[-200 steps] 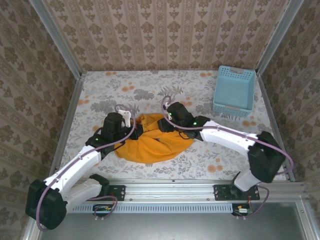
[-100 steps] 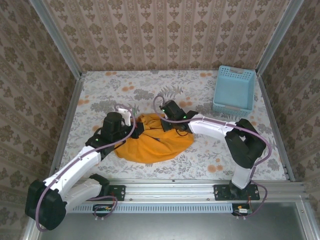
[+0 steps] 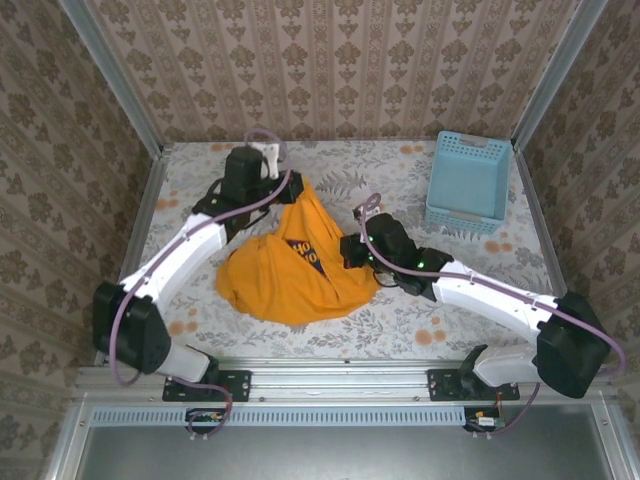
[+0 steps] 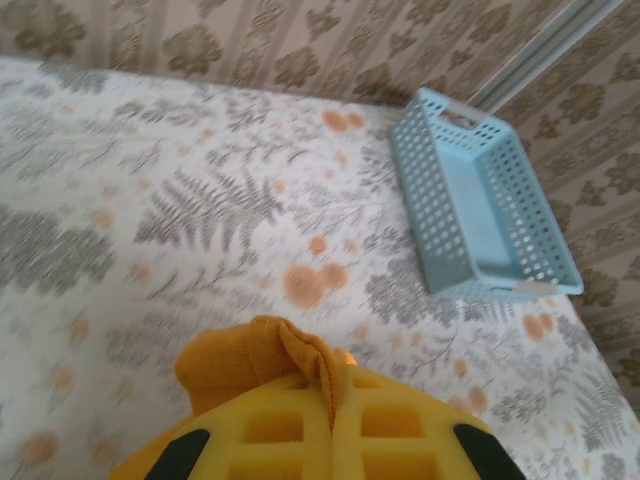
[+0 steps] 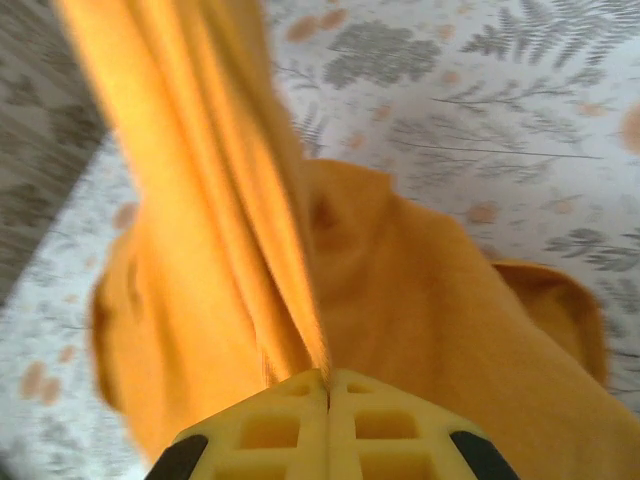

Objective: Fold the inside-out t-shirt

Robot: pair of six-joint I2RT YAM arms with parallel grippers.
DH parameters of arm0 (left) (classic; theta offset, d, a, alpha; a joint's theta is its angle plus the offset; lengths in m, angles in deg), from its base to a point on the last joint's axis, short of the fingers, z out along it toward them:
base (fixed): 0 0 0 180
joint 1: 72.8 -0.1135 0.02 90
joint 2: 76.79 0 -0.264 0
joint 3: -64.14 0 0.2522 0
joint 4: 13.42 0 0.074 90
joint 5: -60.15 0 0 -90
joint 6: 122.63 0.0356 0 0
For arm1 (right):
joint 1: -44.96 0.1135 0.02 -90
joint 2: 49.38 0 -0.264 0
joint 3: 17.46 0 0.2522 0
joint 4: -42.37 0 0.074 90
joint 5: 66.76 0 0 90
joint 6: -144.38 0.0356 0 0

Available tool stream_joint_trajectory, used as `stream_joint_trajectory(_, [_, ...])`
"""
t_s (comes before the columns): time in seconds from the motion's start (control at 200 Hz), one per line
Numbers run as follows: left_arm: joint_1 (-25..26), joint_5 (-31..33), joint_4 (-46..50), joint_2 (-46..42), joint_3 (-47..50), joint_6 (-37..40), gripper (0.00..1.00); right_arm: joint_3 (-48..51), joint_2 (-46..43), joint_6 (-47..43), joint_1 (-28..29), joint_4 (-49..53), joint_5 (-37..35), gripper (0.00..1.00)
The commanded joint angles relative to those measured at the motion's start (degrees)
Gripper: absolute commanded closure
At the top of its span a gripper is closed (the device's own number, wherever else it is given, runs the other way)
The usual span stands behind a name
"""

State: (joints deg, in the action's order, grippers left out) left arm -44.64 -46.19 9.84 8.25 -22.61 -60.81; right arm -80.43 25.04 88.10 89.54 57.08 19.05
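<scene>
1. Item: orange-yellow short-sleeved cloth t-shirt (image 3: pixel 275 285), soft and heavily wrinkled. It lies mid-way across the floral-patterned table (image 3: pixel 400 170). Its bulk rests on the surface, and one end is drawn up into a taut peak toward 12 o'clock. A small dark patch (image 3: pixel 303 254) shows on the raised panel, with yellow lettering that begins "HO".
2. Left claw (image 3: pixel 288 184): clenched on the peak of the cloth. The left wrist view shows a bunched fold pinched at its tip.
3. Right claw (image 3: pixel 347 252): clenched on the shirt's 3 o'clock edge. In the right wrist view a stretched pleat runs from the grip away toward 11 o'clock.
4. Light blue plastic lattice basket (image 3: pixel 468 180): at 2 o'clock from the shirt, well apart from it, with nothing inside.
5. Governing relation: the shirt's long axis runs 12 to 6 o'clock. The left claw holds the 12 o'clock end and the right claw the 3 o'clock flank. The slack near hem at 6 to 7 o'clock is unheld.
6. Assessment: an early stage, since the cloth is being opened out and no fold is laid yet. The next move likely calls for the left claw letting go of the cloth while the slack near portion is spread flat. The main risk is a thin pinch slipping loose.
</scene>
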Motion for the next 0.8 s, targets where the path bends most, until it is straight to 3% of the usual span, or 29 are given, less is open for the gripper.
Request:
stream_joint_trajectory(0.0, [0.1, -2.5, 0.0, 3.3, -9.8, 3.3, 1.0, 2.1, -0.9, 6.1, 2.6, -5.0, 0.9, 1.0])
stream_joint_trajectory(0.25, [8.4, -1.7, 8.9, 9.8, -18.2, 13.0, 1.0, 7.4, -6.8, 8.9, 3.2, -5.5, -10.4, 1.0])
stream_joint_trajectory(0.445, [8.8, 0.6, 12.7, 15.3, -14.0, 9.5, 0.84, 16.8, -13.0, 18.1, -1.9, -2.8, -14.2, 1.0])
stream_joint_trajectory(0.555, [8.9, 0.5, 16.5, 19.2, -15.7, 6.1, 0.67, 21.4, -15.3, 22.4, -5.4, -2.1, -14.1, 1.0])
stream_joint_trajectory(0.795, [14.5, -0.2, 10.1, 16.2, -7.0, 1.2, 0.34, 24.4, -18.5, 22.8, -8.9, -2.1, -11.6, 1.0])
